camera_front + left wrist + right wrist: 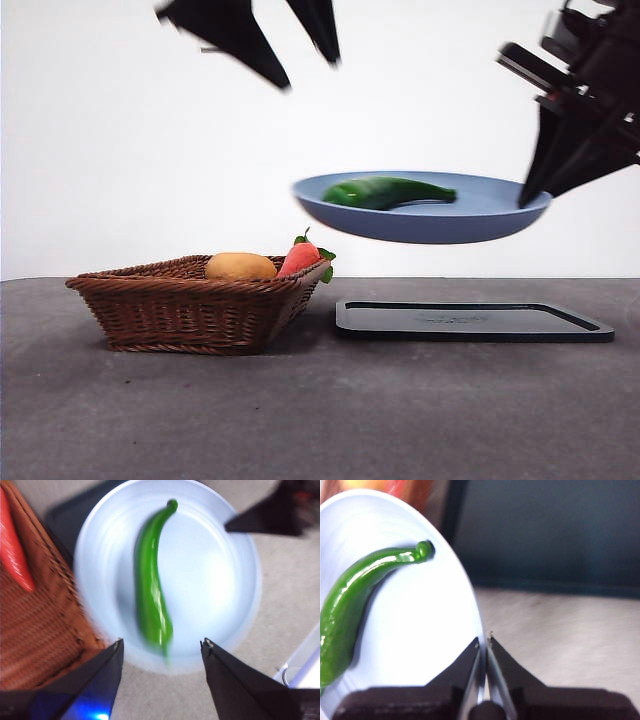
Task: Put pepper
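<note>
Grey surface before a plain white wall

The surface (320,410) is a matte, speckled dark grey, running level back to a bare white wall (120,140) that fills everything above it. Light is soft and even, brightest on the wall; faint shadows lie on the surface. Where surface meets wall, the line is straight and unbroken.

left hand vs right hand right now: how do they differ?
The left hand is open and holds nothing; the right hand is shut on the rim of the blue plate. The left hand hangs above the plate and the pepper; the right hand sits at the plate's edge, holding it in the air over the black tray. Both have pointed black jaws.
</note>
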Controlling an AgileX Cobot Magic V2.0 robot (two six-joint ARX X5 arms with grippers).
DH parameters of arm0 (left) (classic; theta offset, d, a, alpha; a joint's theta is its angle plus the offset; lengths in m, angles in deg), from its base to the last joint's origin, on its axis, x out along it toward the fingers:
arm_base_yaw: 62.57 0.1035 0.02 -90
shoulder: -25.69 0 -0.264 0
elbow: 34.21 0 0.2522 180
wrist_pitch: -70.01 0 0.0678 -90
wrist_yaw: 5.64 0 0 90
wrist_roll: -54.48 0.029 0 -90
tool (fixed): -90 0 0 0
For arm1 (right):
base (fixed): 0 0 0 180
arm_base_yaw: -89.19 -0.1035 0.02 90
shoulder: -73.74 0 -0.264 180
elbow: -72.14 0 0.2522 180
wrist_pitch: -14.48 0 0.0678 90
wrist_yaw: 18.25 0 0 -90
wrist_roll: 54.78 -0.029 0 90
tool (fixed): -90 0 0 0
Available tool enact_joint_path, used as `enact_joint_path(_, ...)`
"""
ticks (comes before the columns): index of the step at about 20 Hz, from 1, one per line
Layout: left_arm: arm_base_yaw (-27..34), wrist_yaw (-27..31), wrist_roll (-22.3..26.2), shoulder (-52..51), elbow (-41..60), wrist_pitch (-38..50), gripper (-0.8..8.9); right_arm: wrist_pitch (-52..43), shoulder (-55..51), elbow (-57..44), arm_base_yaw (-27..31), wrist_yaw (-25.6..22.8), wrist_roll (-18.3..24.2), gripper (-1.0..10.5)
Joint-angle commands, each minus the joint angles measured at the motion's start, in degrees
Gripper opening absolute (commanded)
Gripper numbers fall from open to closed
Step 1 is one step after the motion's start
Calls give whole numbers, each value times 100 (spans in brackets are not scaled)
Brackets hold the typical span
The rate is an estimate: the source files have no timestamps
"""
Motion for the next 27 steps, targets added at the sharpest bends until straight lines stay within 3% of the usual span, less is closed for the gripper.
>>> enact_joint_path(1, -55, 22, 133, -361, -101, -66, 275, -151, 374, 267, 308, 4, -85, 3)
enact_joint_path(6, -55, 17, 129, -1130, -103, -120, 275, -201, 1521, 997, 815, 7, -85, 3)
enact_joint_path(13, -55, 20, 127, -1392, -101, -275, 275, -435, 2931, 1853, 964, 9, -105, 3)
enact_joint_path(24, -55, 17, 105, -1392, -101, -225, 275, -697, 3307, 1882, 984, 7, -96, 4)
enact_joint_path(27, -55, 17, 105, -1392, -101, -225, 275, -614, 3307, 1882, 981, 28, -74, 82)
